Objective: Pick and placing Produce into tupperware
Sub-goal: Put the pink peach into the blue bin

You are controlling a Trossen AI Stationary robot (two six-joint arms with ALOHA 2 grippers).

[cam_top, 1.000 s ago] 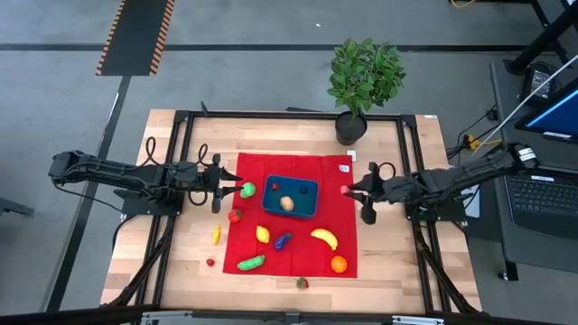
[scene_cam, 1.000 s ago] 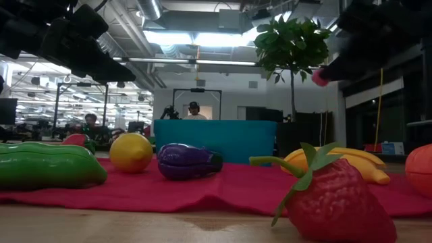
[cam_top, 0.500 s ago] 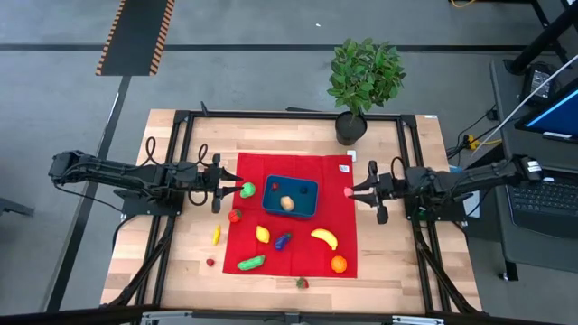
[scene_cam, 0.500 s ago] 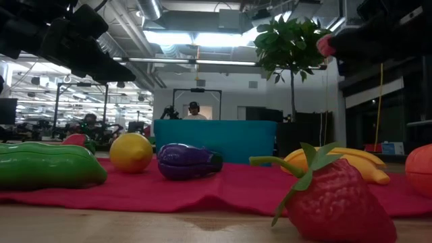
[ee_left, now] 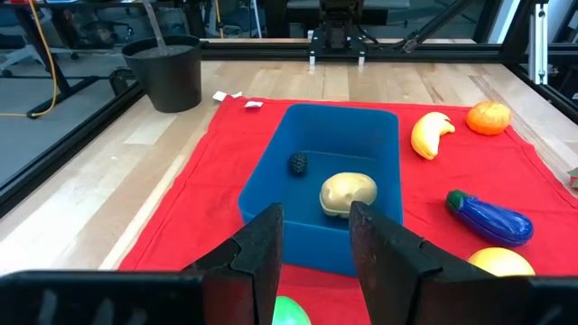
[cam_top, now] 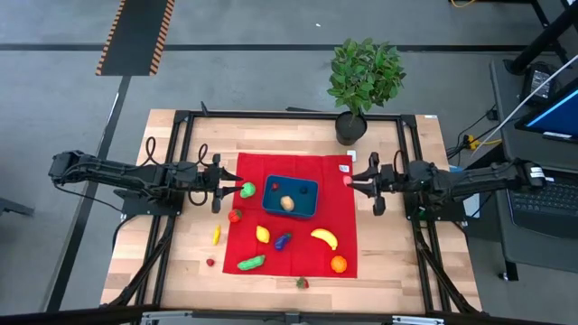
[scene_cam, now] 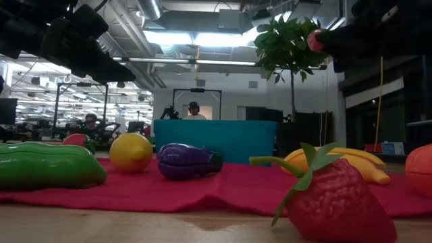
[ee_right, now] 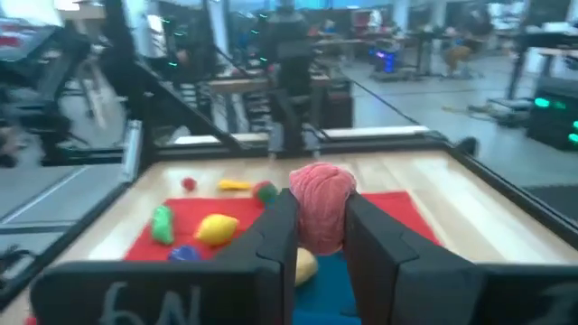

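Over on the left, the left pincer (cam_top: 233, 189) hangs at the red cloth's (cam_top: 339, 217) left edge, part open near a green piece of produce (cam_top: 247, 190) just left of the blue container (cam_top: 291, 198). Below it a small red fruit (cam_top: 235, 216) sits at the cloth's edge, a yellow pepper (cam_top: 216, 235) and a tiny red berry (cam_top: 210, 263) lie on the bare table (cam_top: 181, 262).

The container rests on the far middle of the cloth, already holding a tan potato (cam_top: 286, 203) and a small dark berry (cam_top: 275, 187).

In front of it on the cloth: a green cucumber (cam_top: 251, 263), a lemon (cam_top: 263, 235), a purple eggplant (cam_top: 282, 241), a banana (cam_top: 324, 237) and an orange (cam_top: 338, 264). A strawberry (cam_top: 302, 283) lies on the wood at the near edge.

On the right, the right pincer (cam_top: 350, 182) is raised above the cloth's right edge, squeezed tight on a pink, bumpy fruit (ee_right: 321, 203), right of the container. A potted plant (cam_top: 361, 81) stands at the far edge.
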